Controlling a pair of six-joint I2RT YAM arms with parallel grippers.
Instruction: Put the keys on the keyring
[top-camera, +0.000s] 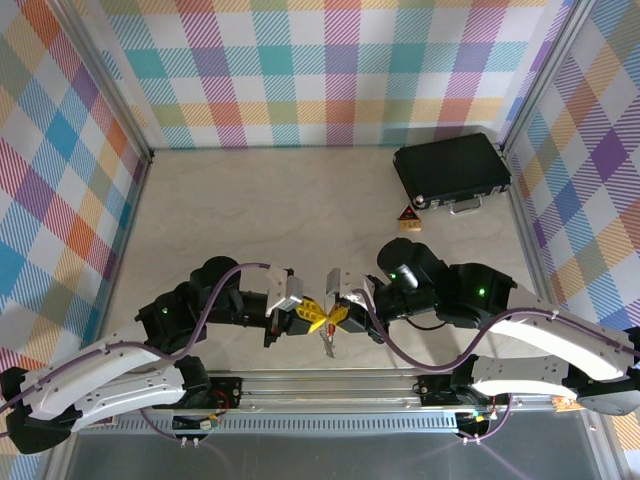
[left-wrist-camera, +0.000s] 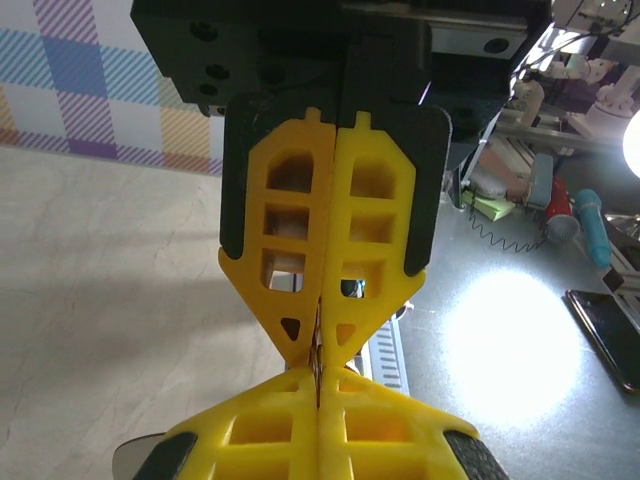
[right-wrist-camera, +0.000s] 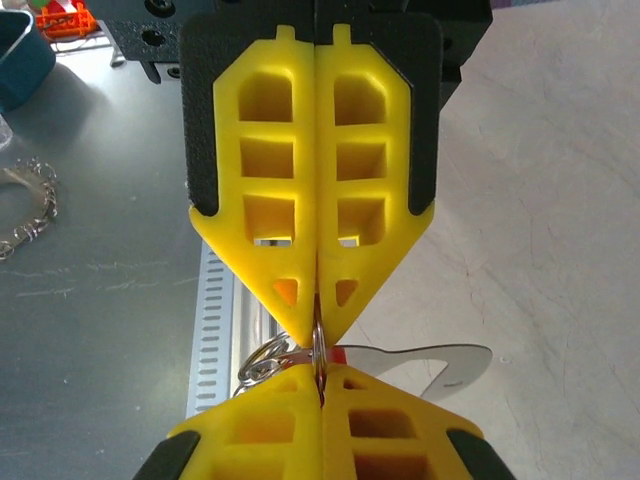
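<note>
My two grippers meet tip to tip high above the table's front edge, the left gripper (top-camera: 318, 318) coming from the left and the right gripper (top-camera: 336, 314) from the right. My right gripper (right-wrist-camera: 318, 335) is shut on the thin silvery keyring (right-wrist-camera: 318, 342), seen edge-on. Wire loops (right-wrist-camera: 260, 362) and a flat silvery piece (right-wrist-camera: 440, 362) stick out to either side of it. My left gripper (left-wrist-camera: 318, 356) is shut on a thin dark-red sliver, the key (right-wrist-camera: 338, 355), whose red head peeks out beside the ring. The blade is hidden. Silvery metal (top-camera: 328, 346) hangs below the tips.
A black case (top-camera: 452, 172) lies at the back right, with a small orange-brown triangular block (top-camera: 408, 219) in front of it. A slotted metal rail (top-camera: 330, 385) runs along the front edge under the grippers. Plaid walls close in the left, right and back.
</note>
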